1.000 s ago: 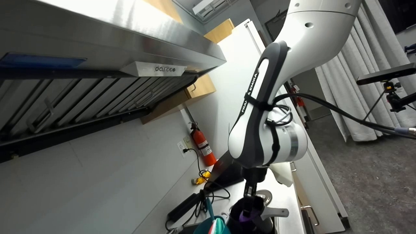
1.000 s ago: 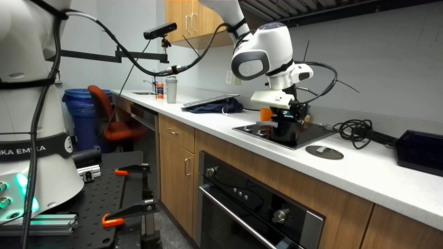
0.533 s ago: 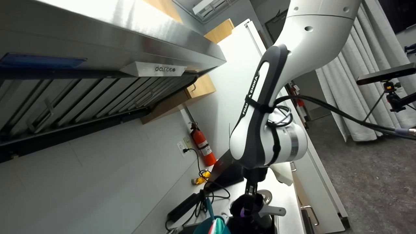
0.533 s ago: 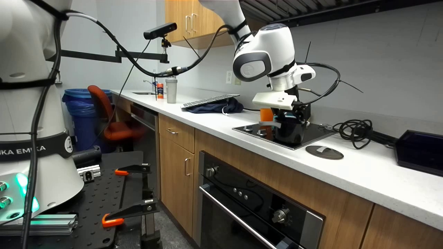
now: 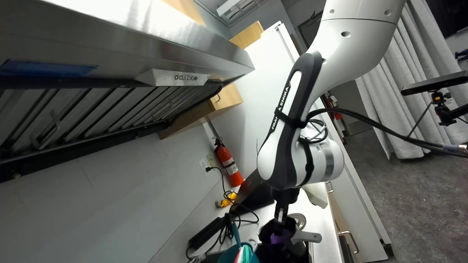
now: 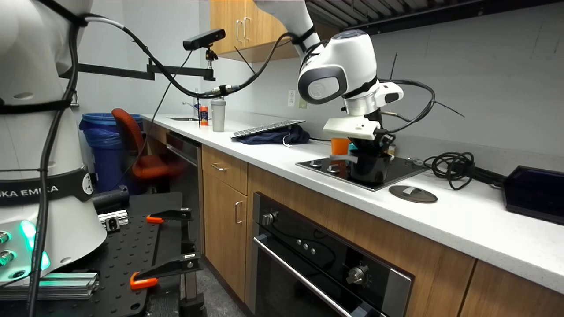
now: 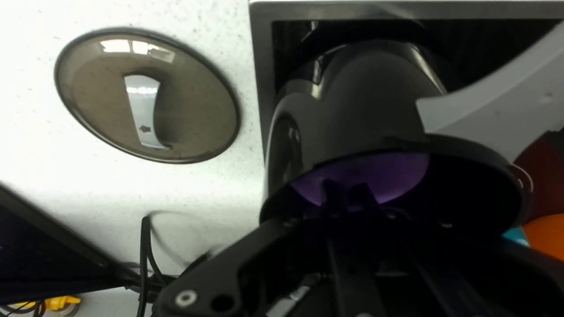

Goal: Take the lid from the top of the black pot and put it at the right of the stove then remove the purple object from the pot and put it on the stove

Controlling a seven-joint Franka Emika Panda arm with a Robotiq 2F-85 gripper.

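The black hand (image 7: 348,192) has just closed to a narrow gap at the rounded, bright purple object (image 7: 394,176) inside the glossy black pot (image 7: 352,119), so taking it out seems the present step; whether it grips, I cannot tell. The hand points downward into the pot. The round, grey glassy lid (image 7: 147,99) lies apart from the pot, on the speckled white counter (image 7: 35,132).

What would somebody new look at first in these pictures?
Probably the big white robot arm, with its claw poking into the black pot on the stove. Next, the bright purple object in that pot and the shiny lid on the counter. Near the wall in an exterior view, a red fire extinguisher pops out too.
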